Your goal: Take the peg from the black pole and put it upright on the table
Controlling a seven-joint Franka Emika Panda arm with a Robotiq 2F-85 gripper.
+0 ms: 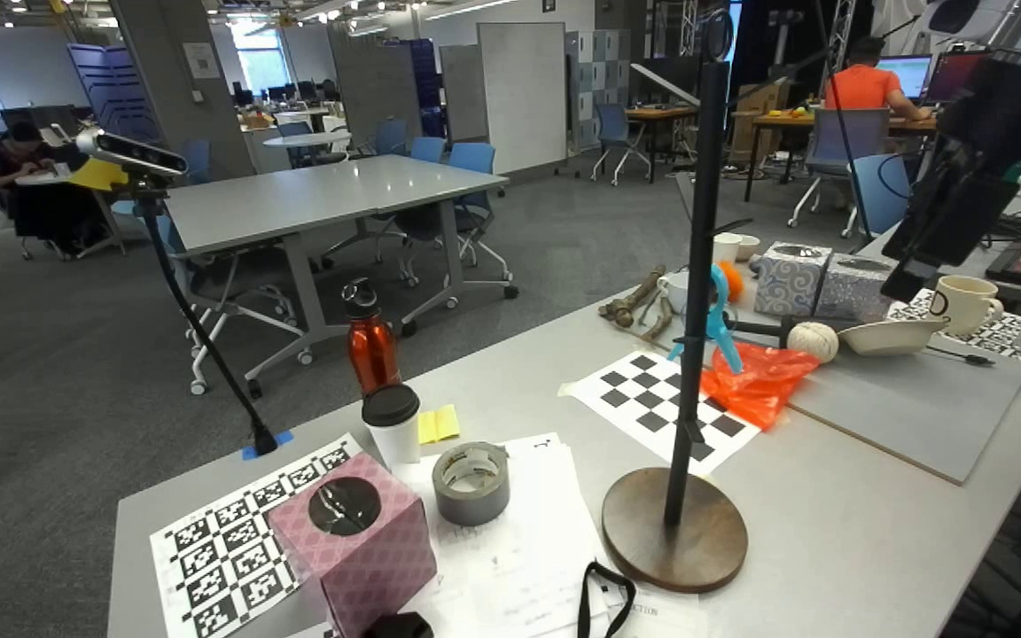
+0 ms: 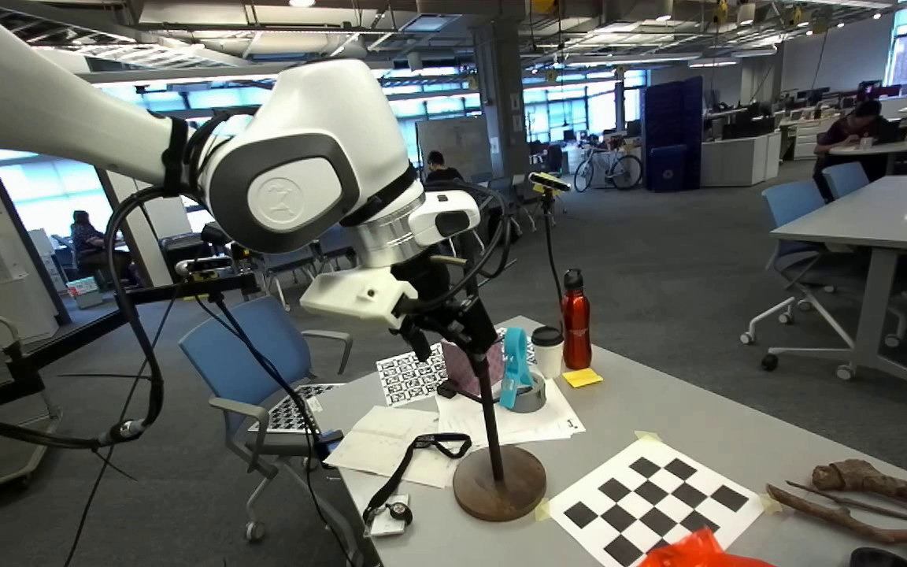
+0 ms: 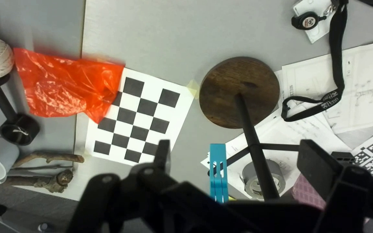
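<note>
Hanging above the table (image 3: 160,38), the light-blue peg (image 3: 219,183) seems to be hooked on a thin side arm (image 3: 236,157) of the black pole (image 1: 697,283), which rises from a round wooden base (image 1: 714,549). From where I stand, I cannot tell whether it is clamped there or merely slung over. The robot's gripper (image 3: 236,152) has its two fingers (image 3: 317,166) spread wide and appears to hold nothing; in the wrist view, both peg and pole show in the gap between them.

I judge the step in hand to be alignment for the grasp. To do it well, bring the peg alone between the fingers, slipping one of them into the space beside the pole. Squeeze gently, since a hard pinch might rock the pole or spring the peg loose. Then draw it out along the side arm rather than yanking upward. For the finish, keep its splayed legs (image 1: 728,350) pointing down and choose a spot off the papers (image 3: 364,77), so it can stand square.
</note>
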